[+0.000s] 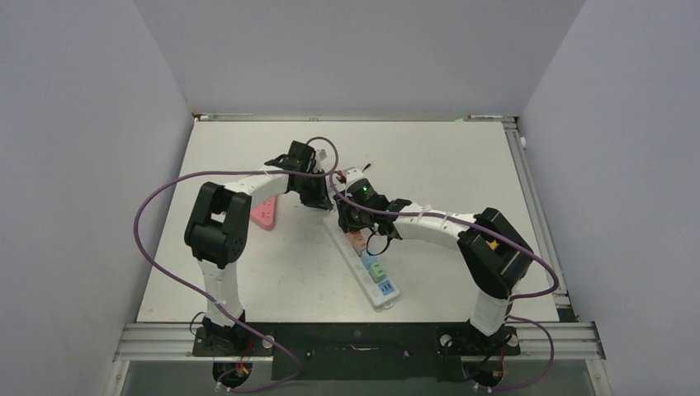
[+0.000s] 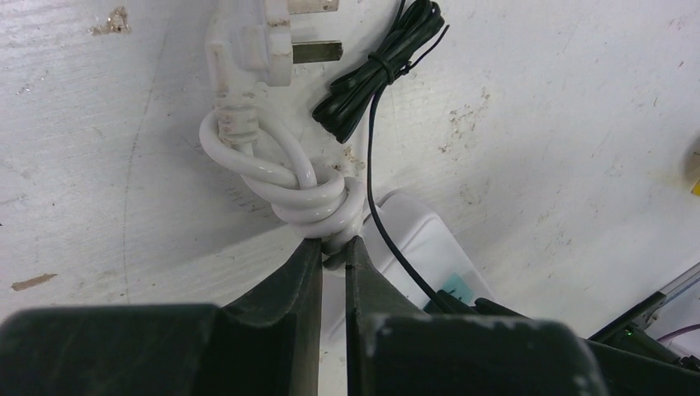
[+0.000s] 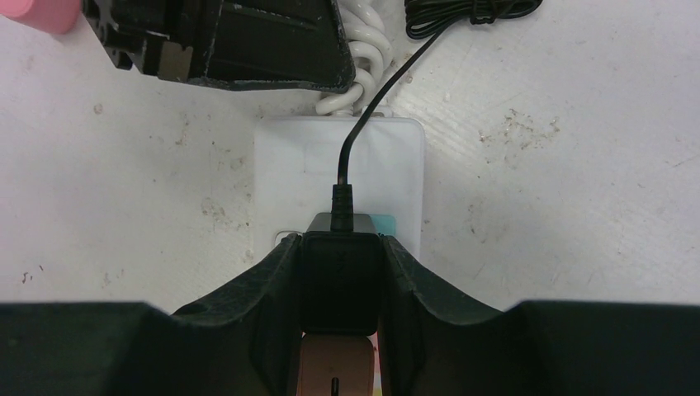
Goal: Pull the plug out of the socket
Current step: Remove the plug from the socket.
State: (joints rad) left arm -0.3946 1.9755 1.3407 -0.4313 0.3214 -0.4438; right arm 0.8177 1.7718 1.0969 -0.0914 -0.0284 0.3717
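Observation:
A white power strip point(image 1: 373, 272) lies slantwise in the middle of the table. A black plug point(image 3: 339, 272) with a thin black cable point(image 3: 363, 124) sits on the strip point(image 3: 289, 165) near its far end, over a teal socket. Its pins are hidden. My right gripper point(image 3: 339, 247) is shut on the plug, one finger on each side; it also shows in the top view point(image 1: 351, 219). My left gripper point(image 2: 333, 245) is shut on the strip's knotted white cable point(image 2: 314, 198), right at the strip's end point(image 2: 421, 239).
The strip's own white three-pin plug point(image 2: 256, 45) lies loose on the table beyond the knot. The black cable's bundled coil point(image 2: 376, 70) lies beside it. A pink object point(image 1: 264, 213) lies left of the grippers. Green and blue sockets are at the strip's near end.

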